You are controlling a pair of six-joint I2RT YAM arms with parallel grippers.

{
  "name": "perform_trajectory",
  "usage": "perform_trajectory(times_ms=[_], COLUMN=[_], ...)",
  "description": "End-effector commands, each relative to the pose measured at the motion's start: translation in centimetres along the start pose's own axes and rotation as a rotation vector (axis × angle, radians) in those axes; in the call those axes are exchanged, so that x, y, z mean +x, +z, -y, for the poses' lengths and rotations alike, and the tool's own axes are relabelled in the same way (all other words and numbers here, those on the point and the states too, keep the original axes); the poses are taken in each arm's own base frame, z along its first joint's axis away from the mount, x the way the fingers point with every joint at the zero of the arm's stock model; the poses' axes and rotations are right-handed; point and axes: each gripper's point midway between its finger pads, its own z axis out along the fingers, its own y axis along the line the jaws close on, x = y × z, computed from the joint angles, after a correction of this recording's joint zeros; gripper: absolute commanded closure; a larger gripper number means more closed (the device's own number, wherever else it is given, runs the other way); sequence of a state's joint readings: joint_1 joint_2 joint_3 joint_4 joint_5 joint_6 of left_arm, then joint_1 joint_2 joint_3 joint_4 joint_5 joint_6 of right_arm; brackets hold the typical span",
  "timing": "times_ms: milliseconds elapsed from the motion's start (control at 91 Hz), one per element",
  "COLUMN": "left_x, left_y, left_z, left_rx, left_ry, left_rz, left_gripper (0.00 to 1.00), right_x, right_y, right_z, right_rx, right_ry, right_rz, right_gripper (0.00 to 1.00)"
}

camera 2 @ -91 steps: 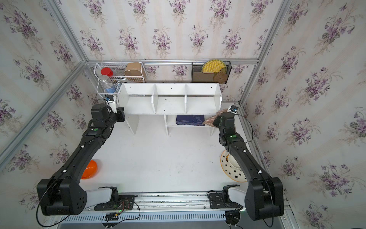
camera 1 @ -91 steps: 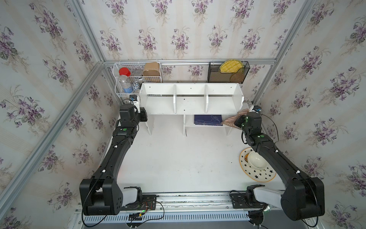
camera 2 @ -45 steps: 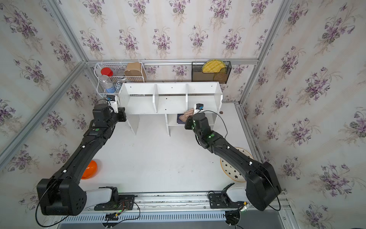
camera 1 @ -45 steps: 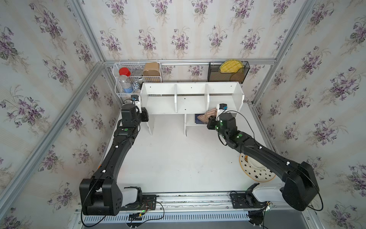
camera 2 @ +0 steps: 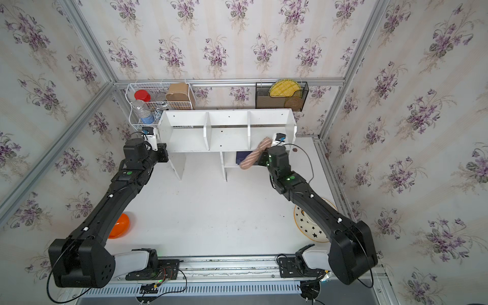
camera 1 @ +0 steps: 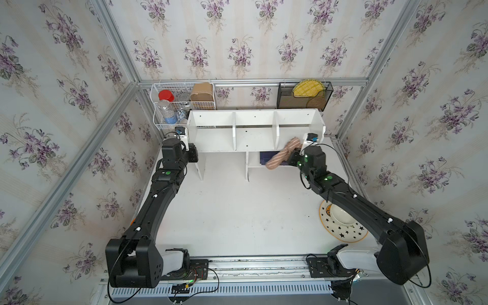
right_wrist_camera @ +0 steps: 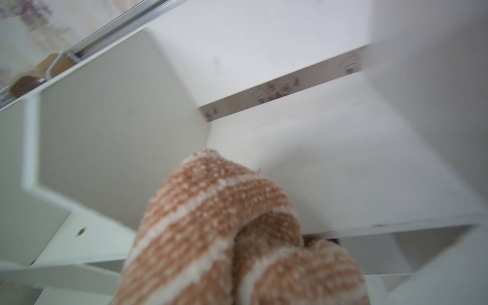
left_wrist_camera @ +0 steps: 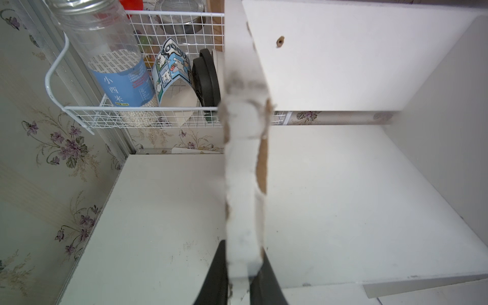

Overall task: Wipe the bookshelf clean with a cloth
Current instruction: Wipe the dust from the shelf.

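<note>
Two grippers closed, we log | left gripper (left_wrist_camera: pixel 243 269) pinches bookshelf (camera 1: pixel 253 118) at its 9 o'clock panel | right gripper (camera 1: pixel 290 158) clutches cloth (camera 1: pixel 274 161) at 3 o'clock compartment | wire basket (camera 1: pixel 182 85) holds plastic bottle (camera 1: pixel 166 112), red-lidded jar (camera 1: pixel 165 95)

Nubbly woven cloth (right_wrist_camera: pixel 211 224); matt white bookshelf (camera 1: pixel 253 138), edge chipped to raw brown.

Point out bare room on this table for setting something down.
Free: the table middle, between left arm and right arm, from the bookshelf legs to the front rail; also its left and middle upper compartments. Crowded: the star plate under the right arm, and the lower shelf, where the cloth hangs.
</note>
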State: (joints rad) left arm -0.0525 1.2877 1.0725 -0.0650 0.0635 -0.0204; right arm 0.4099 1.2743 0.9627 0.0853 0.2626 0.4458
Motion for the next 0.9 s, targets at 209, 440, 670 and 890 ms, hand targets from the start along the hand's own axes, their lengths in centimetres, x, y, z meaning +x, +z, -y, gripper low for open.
perform_trajectory(times_ms=[209, 440, 670, 890], left_x=[1.8, 1.9, 1.9, 2.0], left_y=[-0.2, -0.2, -0.1, 0.0], left_z=[1.3, 1.3, 1.6, 1.9], left_rx=[0.072, 0.075, 0.093, 0.108], left_ry=[-0.022, -0.016, -0.021, -0.028], left_rz=[-0.075, -0.077, -0.075, -0.079], left_gripper=[1.0, 1.0, 1.0, 1.0], right_x=[1.7, 9.0, 10.7, 10.7], right_y=[0.9, 2.4, 2.5, 2.5], right_z=[10.1, 13.5, 12.6, 6.3], right_rx=[0.19, 0.25, 0.172, 0.005], right_ry=[0.061, 0.125, 0.143, 0.044], right_rz=[-0.094, -0.215, -0.247, -0.247], right_gripper=[1.0, 1.0, 1.0, 1.0])
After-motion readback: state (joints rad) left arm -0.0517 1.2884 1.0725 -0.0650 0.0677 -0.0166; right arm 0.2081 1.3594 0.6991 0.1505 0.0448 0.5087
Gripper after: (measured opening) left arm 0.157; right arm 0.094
